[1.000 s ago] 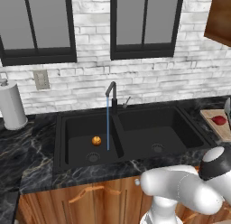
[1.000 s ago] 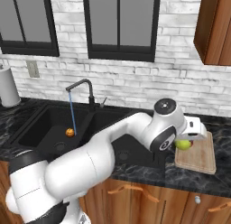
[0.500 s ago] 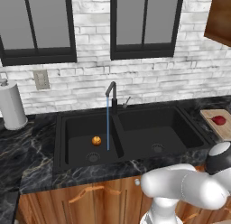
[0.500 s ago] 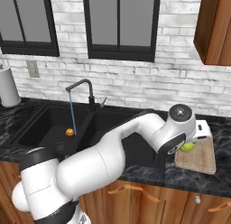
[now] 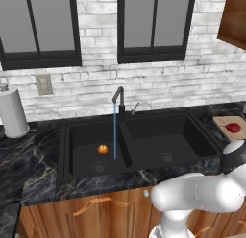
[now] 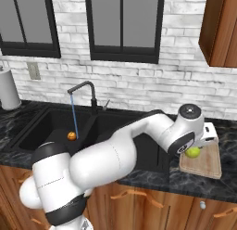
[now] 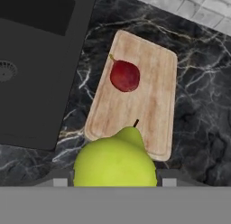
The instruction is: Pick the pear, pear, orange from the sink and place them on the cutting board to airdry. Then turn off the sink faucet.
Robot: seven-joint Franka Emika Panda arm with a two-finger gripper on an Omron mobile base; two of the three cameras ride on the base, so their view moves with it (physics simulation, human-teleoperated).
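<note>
Yellow-green pear [image 7: 115, 159] sits clamped between the jaws, above the near end of the cutting board [image 7: 155, 94]; its bulk hides the fingertips. Red pear [image 7: 124, 76] lies on the board. Orange [image 5: 102, 149] sits in the sink's [image 5: 91, 131] left basin.

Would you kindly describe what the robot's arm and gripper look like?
The arm is glossy white, built of thick rounded segments with dark bands at the joints and a grey disc capping the joint near the wrist. The hand is a white block. No cables are visible.
</note>
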